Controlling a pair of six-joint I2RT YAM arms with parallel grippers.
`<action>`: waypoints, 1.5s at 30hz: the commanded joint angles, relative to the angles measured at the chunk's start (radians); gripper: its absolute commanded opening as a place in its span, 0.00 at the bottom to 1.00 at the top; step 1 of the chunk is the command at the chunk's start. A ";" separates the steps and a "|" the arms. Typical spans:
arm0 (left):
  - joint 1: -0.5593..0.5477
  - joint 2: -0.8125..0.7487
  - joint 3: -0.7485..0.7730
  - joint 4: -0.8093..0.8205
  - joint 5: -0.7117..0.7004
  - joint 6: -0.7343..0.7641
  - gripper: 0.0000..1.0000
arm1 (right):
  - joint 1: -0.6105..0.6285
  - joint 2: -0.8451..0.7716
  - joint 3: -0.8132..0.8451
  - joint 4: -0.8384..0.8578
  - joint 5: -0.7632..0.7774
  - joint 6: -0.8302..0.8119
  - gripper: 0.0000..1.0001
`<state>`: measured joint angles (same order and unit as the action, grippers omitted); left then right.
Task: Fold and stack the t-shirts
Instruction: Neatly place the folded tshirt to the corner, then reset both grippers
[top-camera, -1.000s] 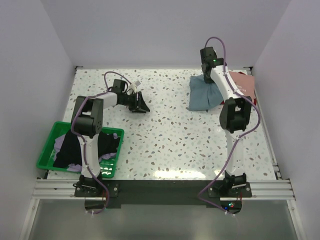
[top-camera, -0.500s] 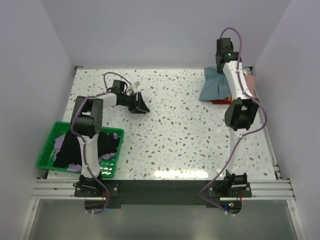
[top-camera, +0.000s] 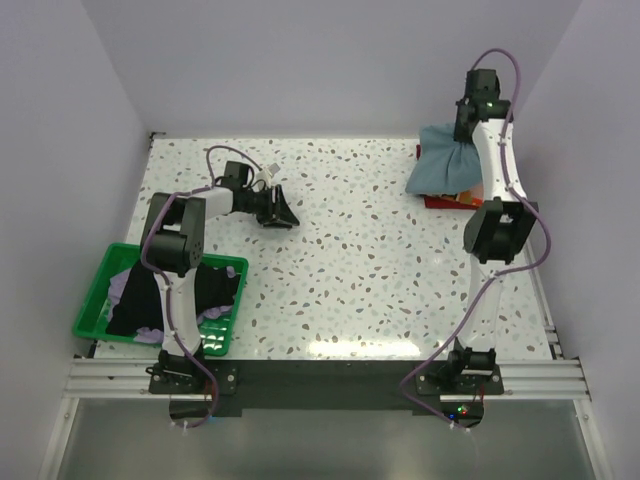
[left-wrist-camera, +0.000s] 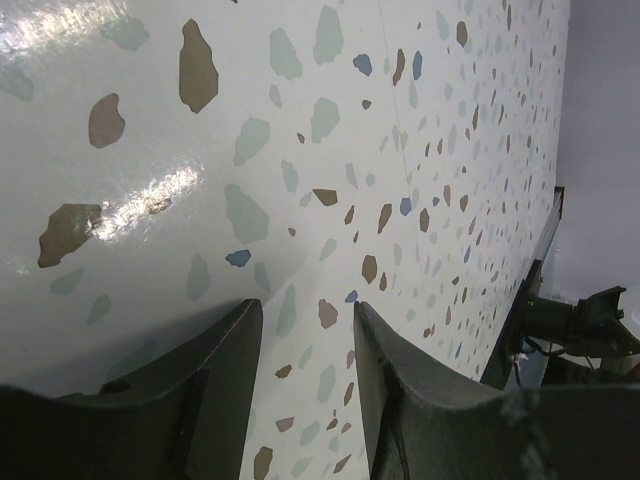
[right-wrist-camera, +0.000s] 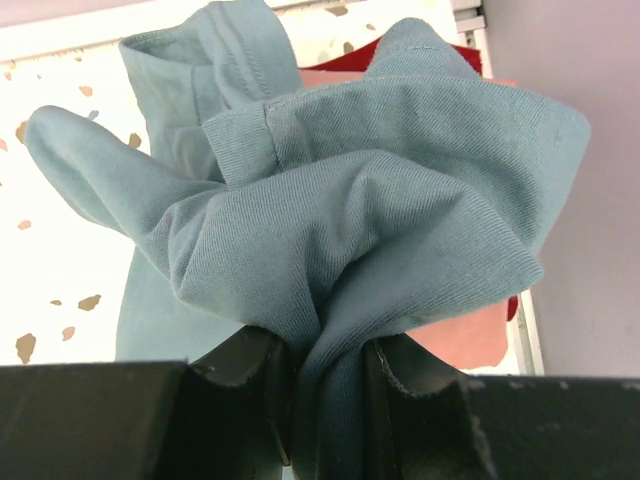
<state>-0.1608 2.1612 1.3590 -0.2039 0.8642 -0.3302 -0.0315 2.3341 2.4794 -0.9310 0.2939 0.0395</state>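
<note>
My right gripper (top-camera: 466, 132) is shut on the dusty grey-blue t-shirt (top-camera: 441, 165) and holds it bunched and lifted at the far right of the table. In the right wrist view the cloth (right-wrist-camera: 340, 240) is pinched between the fingers (right-wrist-camera: 250, 375). Under it lie a dark red t-shirt (top-camera: 441, 201) (right-wrist-camera: 445, 55) and a pink one (right-wrist-camera: 470, 335). Black (top-camera: 140, 295) and lavender (top-camera: 216, 314) t-shirts lie in the green basket (top-camera: 95, 300). My left gripper (top-camera: 283, 215) (left-wrist-camera: 305, 330) is open and empty, low over the table just left of the middle.
The speckled table (top-camera: 340, 260) runs between the arms. White walls close in the back and both sides. The right wall is close to the shirt pile. A metal rail (top-camera: 320, 378) runs along the near edge.
My right gripper has carried the grey-blue t-shirt up and to the right, from the table to above the red and pink shirts. The left arm has not moved.
</note>
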 joint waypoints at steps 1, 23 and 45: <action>-0.005 0.045 -0.060 -0.098 -0.129 0.048 0.48 | -0.033 -0.131 0.033 0.035 -0.048 0.040 0.00; -0.017 -0.001 -0.097 -0.107 -0.142 0.063 0.49 | -0.088 -0.079 -0.126 0.121 0.048 0.011 0.00; -0.036 -0.058 -0.106 -0.114 -0.182 0.066 0.50 | -0.087 -0.330 -0.540 0.322 0.157 0.155 0.90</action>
<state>-0.1841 2.0975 1.2964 -0.2348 0.8150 -0.3176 -0.1188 2.1715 1.9984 -0.7044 0.5606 0.1352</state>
